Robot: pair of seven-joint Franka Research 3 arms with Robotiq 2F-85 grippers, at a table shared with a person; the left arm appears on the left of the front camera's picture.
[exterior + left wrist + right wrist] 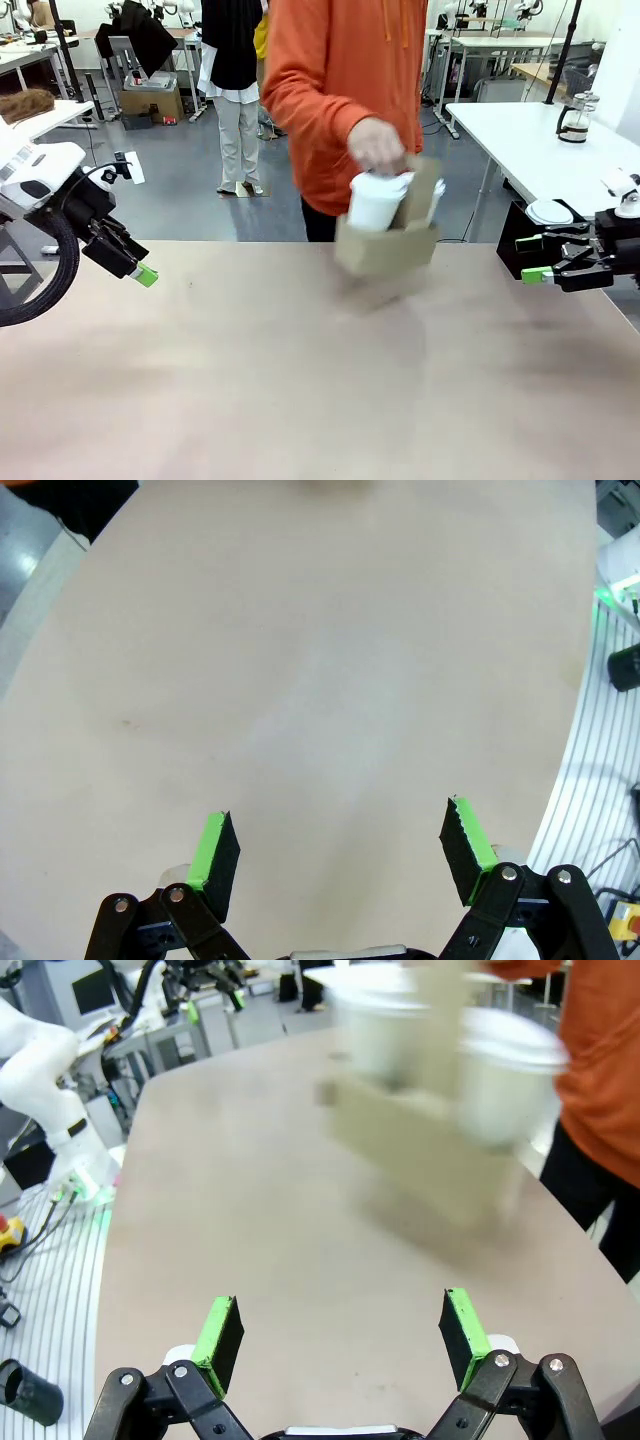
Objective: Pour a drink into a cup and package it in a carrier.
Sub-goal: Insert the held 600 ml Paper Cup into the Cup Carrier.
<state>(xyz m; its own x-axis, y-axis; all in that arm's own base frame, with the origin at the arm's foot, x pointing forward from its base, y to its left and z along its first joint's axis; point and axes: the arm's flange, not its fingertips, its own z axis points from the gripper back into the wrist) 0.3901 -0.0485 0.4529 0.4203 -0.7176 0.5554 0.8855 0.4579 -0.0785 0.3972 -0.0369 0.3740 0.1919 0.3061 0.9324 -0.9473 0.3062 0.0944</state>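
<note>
A person in an orange top holds the brown cardboard carrier (385, 248) by its upright handle with one hand (378, 145), just above the far edge of the table. It is blurred by motion. A white lidded cup (375, 200) sits in its near slot, and a second white cup shows behind the handle. In the right wrist view the carrier (425, 1125) and a cup (505, 1070) appear blurred at the top. My left gripper (140, 268) (340, 855) hangs open and empty over the table's left side. Far to the right, my right gripper (540, 258) (345, 1340) is also open and empty.
A black box (512, 240) with a flat white lid (550, 212) on it stands just behind my right gripper. A glass jug (575, 118) stands on a white table (520, 150) at the far right. The tan tabletop (320, 380) is bare in front of me.
</note>
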